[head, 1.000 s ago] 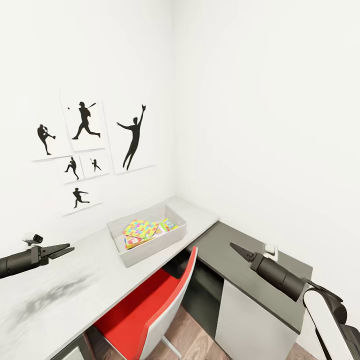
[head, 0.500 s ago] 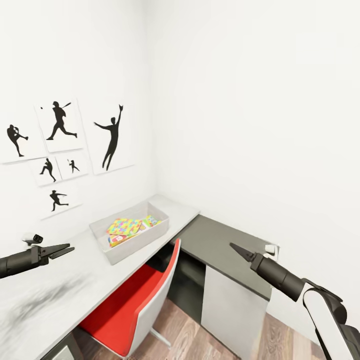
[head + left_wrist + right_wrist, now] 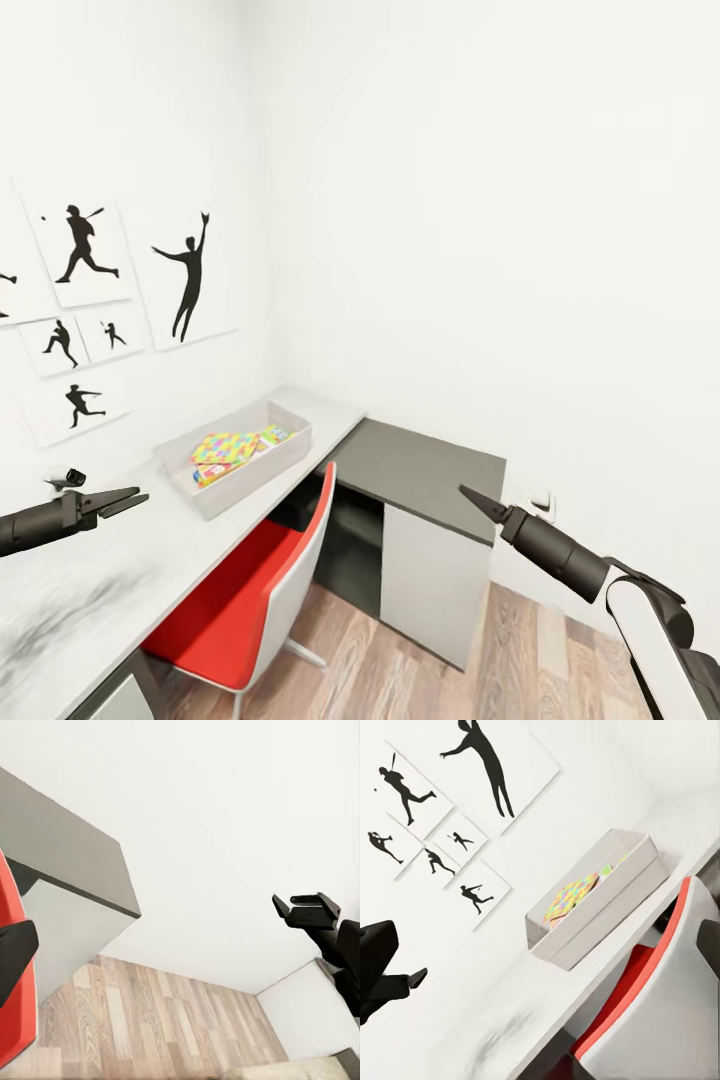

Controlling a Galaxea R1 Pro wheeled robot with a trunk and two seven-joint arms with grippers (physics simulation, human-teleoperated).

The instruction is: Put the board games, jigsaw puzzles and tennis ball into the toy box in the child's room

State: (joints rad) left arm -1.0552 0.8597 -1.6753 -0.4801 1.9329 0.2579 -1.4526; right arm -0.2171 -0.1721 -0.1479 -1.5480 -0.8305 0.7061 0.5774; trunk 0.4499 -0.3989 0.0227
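This is a kid's room in a home. Black pictures [image 3: 185, 275] of ball players hang on the white wall. A long white table [image 3: 120, 570] holds a box [image 3: 235, 460] of bright toys. A red chair [image 3: 255, 600] stands on the wood floor [image 3: 520, 660].

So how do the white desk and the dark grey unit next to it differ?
The white desk runs along the wall with the silhouette pictures, while the dark grey unit meets it at the corner, along the bare wall. The desk carries the toy box, whereas the unit's top is bare. The red chair is tucked at the desk, not the unit. Both tops look about level.
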